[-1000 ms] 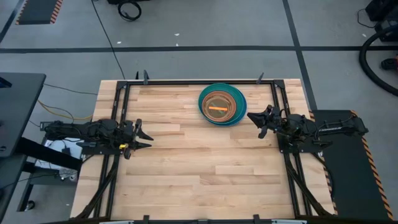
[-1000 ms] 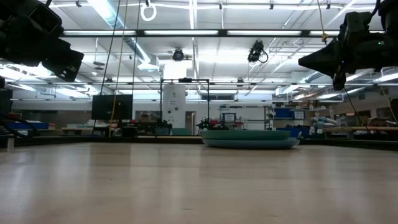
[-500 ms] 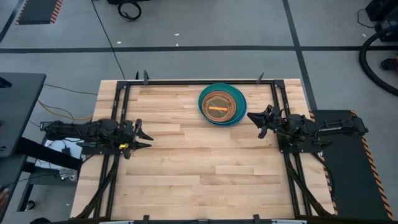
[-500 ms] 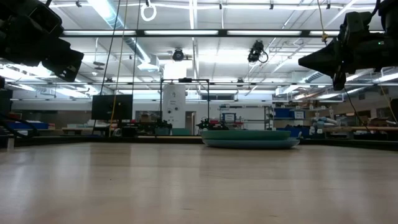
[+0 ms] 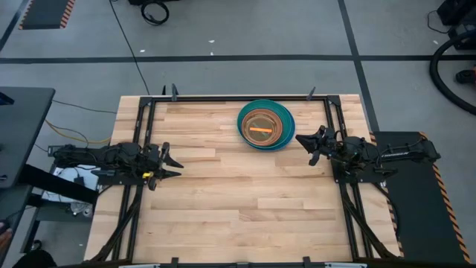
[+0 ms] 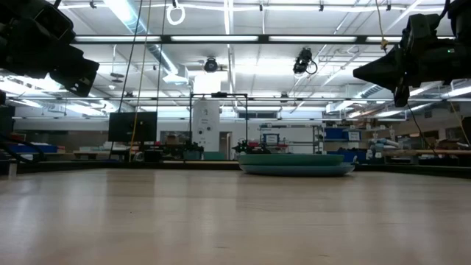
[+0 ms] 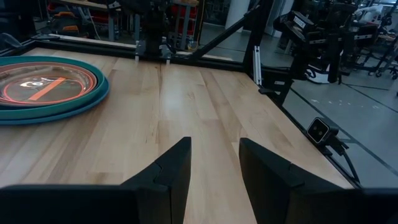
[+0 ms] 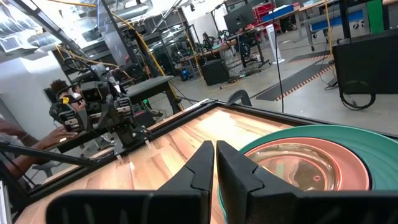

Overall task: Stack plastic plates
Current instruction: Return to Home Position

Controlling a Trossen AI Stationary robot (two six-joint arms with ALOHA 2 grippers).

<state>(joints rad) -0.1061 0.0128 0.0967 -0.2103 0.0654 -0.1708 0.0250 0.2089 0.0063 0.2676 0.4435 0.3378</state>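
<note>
The plastic plates (image 5: pixel 265 125) sit nested in one round stack near the table's far edge, right of centre: blue and teal-green rims outside, peach-tan and orange-red inside. The bottom plate rests flat on the wood. The stack also shows in the low view (image 6: pixel 296 163), the left wrist view (image 7: pixel 43 87) and the right wrist view (image 8: pixel 311 158). My left gripper (image 5: pixel 175 164) hovers open at the table's left side, far from the stack. My right gripper (image 5: pixel 303 146) is shut and hovers just right of the stack, toward the near side.
A black metal frame (image 5: pixel 238 97) runs around the tabletop's edges. Bare wood (image 5: pixel 238 201) spreads across the centre and near half. A person (image 8: pixel 62 118) sits beyond the table's left side in the right wrist view.
</note>
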